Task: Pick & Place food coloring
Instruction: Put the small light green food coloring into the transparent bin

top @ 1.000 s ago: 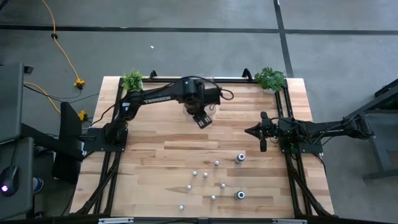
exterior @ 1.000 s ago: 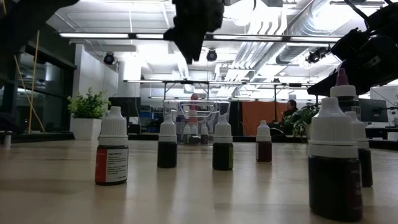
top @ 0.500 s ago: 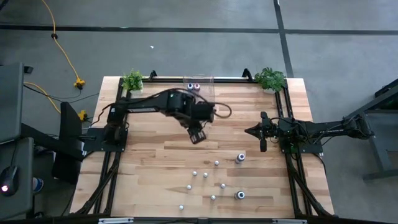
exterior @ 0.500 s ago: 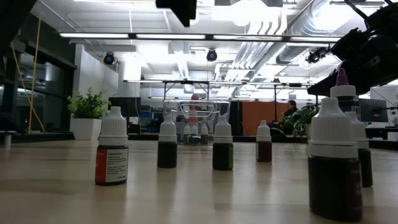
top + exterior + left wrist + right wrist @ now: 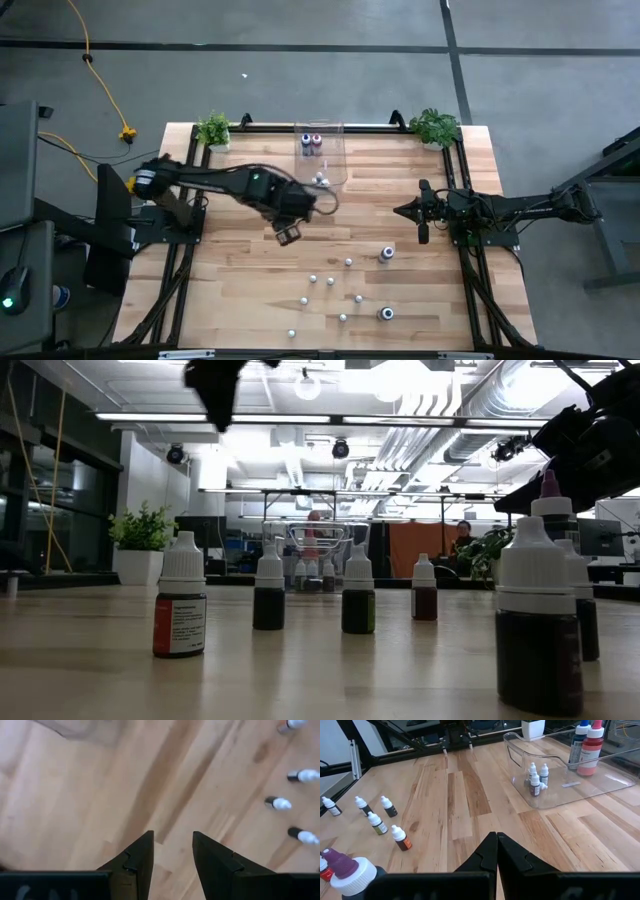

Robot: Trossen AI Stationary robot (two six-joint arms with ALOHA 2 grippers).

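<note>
Left gripper (image 5: 288,235): we find it over bare wood left of the table's centre, between the bin and the loose bottles. In its wrist view the fingers (image 5: 141,857) stand apart with nothing between them.

Right gripper (image 5: 421,232): we find it parked at the table's right side, clear of the bottles. Its wrist view shows the fingers (image 5: 487,854) pressed together, holding nothing.

Bin (image 5: 332,170): clear plastic, at the table's far edge in the middle. We note a blue bottle (image 5: 577,746) and a red bottle (image 5: 590,754) standing at its far end, and three small white-capped bottles (image 5: 535,781) grouped at its near end.

Loose bottles (image 5: 331,282): we count a scatter of small white-capped ones on the near half of the table, around the middle, all upright and apart from each other.

Larger bottles: two, one (image 5: 386,254) at the scatter's far right and one (image 5: 386,314) nearer the front edge.

Plants: one (image 5: 213,130) at the far left corner, one (image 5: 434,127) at the far right.
</note>
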